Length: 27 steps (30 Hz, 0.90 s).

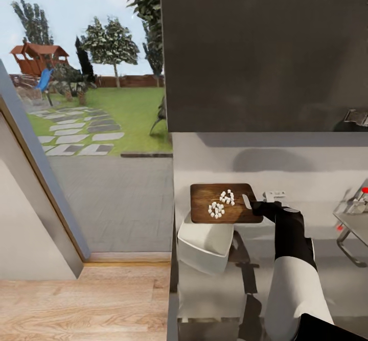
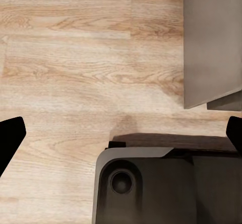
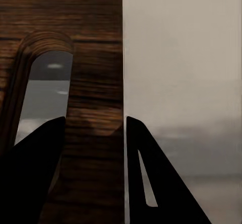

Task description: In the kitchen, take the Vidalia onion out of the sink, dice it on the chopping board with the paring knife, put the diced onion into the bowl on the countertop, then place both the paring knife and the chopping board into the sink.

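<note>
The dark brown chopping board [image 1: 204,202] hangs over the far rim of the white bowl [image 1: 204,246], which sits on the grey countertop [image 1: 332,274]. Small white pieces of diced onion [image 1: 221,204] lie in two clusters on the board. My right gripper [image 1: 253,205] is shut on the board's right end. In the right wrist view the board [image 3: 96,83], with its slot, sits between the two dark fingers of my right gripper [image 3: 95,121]. My left gripper [image 2: 123,128] is open with nothing in it, over the wood floor. The sink [image 1: 355,223] is at the right edge. The paring knife is out of view.
A glossy dark upper cabinet [image 1: 266,49] hangs above the counter. The chrome faucet with its red knob [image 1: 364,190] stands by the sink. To the left is a glass opening onto a garden, with light wood floor [image 1: 76,305] below. My own base [image 2: 166,189] shows under the left gripper.
</note>
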{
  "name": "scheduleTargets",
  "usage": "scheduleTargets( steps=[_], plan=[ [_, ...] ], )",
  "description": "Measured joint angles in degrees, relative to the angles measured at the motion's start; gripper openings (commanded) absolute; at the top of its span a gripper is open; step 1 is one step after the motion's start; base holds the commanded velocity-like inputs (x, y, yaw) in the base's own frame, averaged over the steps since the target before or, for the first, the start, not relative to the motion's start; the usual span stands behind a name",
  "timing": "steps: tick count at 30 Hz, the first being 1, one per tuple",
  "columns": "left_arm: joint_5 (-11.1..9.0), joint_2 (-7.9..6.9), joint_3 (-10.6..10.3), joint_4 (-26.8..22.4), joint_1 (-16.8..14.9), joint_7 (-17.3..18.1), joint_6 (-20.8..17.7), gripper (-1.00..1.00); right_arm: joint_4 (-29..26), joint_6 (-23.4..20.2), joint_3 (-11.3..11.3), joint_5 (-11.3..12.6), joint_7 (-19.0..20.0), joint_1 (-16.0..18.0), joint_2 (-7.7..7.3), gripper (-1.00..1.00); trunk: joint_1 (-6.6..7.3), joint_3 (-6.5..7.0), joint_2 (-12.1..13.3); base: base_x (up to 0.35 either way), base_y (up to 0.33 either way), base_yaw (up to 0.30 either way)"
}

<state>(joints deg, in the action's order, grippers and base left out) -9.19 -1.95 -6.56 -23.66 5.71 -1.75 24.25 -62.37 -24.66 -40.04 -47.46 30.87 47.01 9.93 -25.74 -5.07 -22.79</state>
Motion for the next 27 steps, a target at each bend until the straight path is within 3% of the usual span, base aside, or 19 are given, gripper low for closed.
scheduleTargets(
  steps=[8,23,25,27],
  plan=[
    [0.0,0.0,0.01,0.03,0.0,0.0,-0.01,1.0,5.52,7.82,-0.09,-0.45,-1.43,0.01,-0.01,-1.0,0.0,0.02,0.0,0.0,0.0,0.0],
    [0.03,0.0,0.01,0.03,0.0,0.0,-0.08,1.0,5.15,8.44,-0.32,-0.54,-2.12,0.01,-0.01,-1.0,0.0,0.02,0.0,0.0,0.0,0.0],
    [0.03,0.0,0.01,0.03,0.0,0.0,-0.09,1.0,4.39,8.37,0.22,-0.53,-2.12,0.02,0.0,-1.0,0.0,0.02,0.0,0.0,0.0,0.0],
    [0.01,-0.02,-0.02,0.03,0.0,0.0,-0.09,1.0,0.97,8.22,2.89,-0.56,-1.95,0.04,0.0,-1.0,0.0,0.03,-0.01,0.0,0.0,0.0]
  ],
)
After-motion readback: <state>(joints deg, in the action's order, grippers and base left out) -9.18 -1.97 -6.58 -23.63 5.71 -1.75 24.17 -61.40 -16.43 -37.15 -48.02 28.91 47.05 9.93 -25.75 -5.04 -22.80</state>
